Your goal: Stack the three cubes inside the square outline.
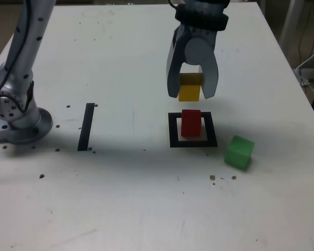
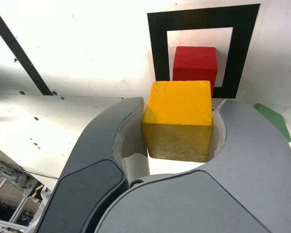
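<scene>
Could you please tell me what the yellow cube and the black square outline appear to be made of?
The yellow cube, clamped in the gripper, looks like painted wood or dense foam: matte, faintly grainy faces, no glare. The square outline looks like black tape stuck flat on the white table.

A white worktop (image 1: 125, 198) carries everything. Stuck flat on it is a black tape square outline (image 1: 193, 130) with a white centre, and a red cube (image 1: 191, 123) stands inside that centre. A green cube (image 1: 238, 152) rests on the bare surface just beside the outline, toward the exterior view's right. A straight black tape strip (image 1: 87, 126) lies well apart on the exterior view's left, and the arm's grey base (image 1: 18, 123) sits near it. Small dark specks (image 1: 222, 178) dot the surface.
</scene>
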`<action>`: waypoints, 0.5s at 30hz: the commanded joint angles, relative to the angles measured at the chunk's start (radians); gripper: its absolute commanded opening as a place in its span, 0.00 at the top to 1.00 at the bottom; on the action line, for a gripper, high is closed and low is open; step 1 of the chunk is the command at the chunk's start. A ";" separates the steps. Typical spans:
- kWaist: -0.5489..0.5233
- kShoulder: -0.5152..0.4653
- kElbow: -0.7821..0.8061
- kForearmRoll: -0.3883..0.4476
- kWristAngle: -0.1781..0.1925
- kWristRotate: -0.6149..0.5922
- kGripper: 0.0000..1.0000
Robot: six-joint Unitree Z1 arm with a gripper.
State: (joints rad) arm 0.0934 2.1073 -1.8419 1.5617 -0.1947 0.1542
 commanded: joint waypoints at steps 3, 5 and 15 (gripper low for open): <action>-0.030 0.004 0.011 0.000 -0.002 -0.011 0.72; -0.035 0.010 0.017 -0.009 -0.003 -0.013 0.72; -0.040 0.041 0.026 -0.031 -0.007 -0.009 0.72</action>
State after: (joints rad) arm 0.0552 2.1390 -1.8169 1.5297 -0.1988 0.1435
